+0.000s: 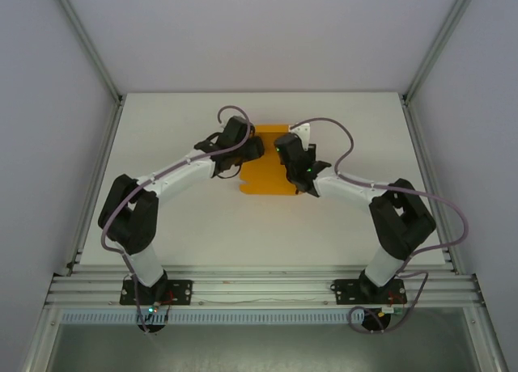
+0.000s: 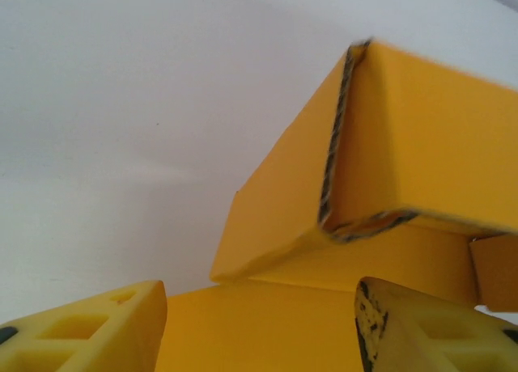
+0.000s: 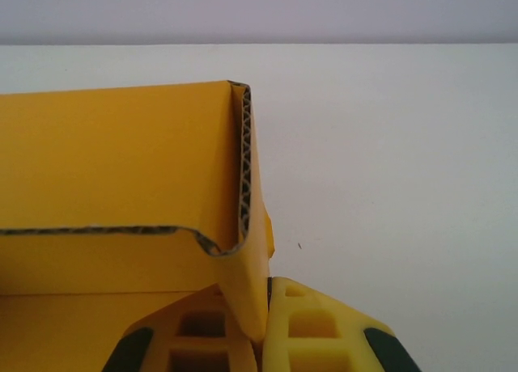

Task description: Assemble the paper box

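- Right gripper: the fingers are pressed together and pinch the lower edge of an upright side wall of the paper box. The card passes between the two pads. This grip probably serves to keep the wall standing and to stop the box sliding.
- Left gripper: the fingers are spread, with nothing clamped between them. They sit either side of a flat orange panel, just below a raised corner. Whether they touch the card cannot be told.
- Raised corner, left wrist view: two walls meet with their corrugated cut edges exposed, and the joint looks loose rather than locked.
- Box location: mid-table, directly between the two wrists, which approach from opposite sides.
- Assessment: the box is partly formed. With one side anchored, the spread gripper is free to take another flap or wall.
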You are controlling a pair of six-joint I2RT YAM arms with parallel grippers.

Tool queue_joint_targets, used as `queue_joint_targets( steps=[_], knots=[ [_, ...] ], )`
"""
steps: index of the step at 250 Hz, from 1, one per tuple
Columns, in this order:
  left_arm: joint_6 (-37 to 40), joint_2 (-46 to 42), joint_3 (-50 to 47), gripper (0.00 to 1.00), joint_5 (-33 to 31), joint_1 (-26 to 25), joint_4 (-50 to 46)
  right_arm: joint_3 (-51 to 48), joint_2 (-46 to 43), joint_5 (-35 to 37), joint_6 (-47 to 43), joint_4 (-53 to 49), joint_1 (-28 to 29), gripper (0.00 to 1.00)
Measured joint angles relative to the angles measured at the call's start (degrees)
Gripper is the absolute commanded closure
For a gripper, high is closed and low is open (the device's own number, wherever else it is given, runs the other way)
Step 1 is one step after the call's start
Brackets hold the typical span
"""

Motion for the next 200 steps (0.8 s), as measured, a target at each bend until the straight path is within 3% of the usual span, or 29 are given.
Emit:
queue_joint_targets(
  steps=[65, 93, 200],
  knots=[
    [8.0, 0.2, -1.3, 0.43, 0.7, 0.8, 3.1, 0.4, -2.8, -8.1, 1.7, -3.0, -1.5, 1.0],
    [10.2, 0.2, -3.2, 0.59, 2.4, 1.9, 5.9, 0.4, -3.9, -12.4, 2.2, -4.0, -2.4, 1.0],
    [12.8, 0.1, -3.4, 0.52, 1.4, 2.2, 7.7, 1.9, -4.2, -16.6, 2.5, -7.3, -2.8, 1.0]
  ],
)
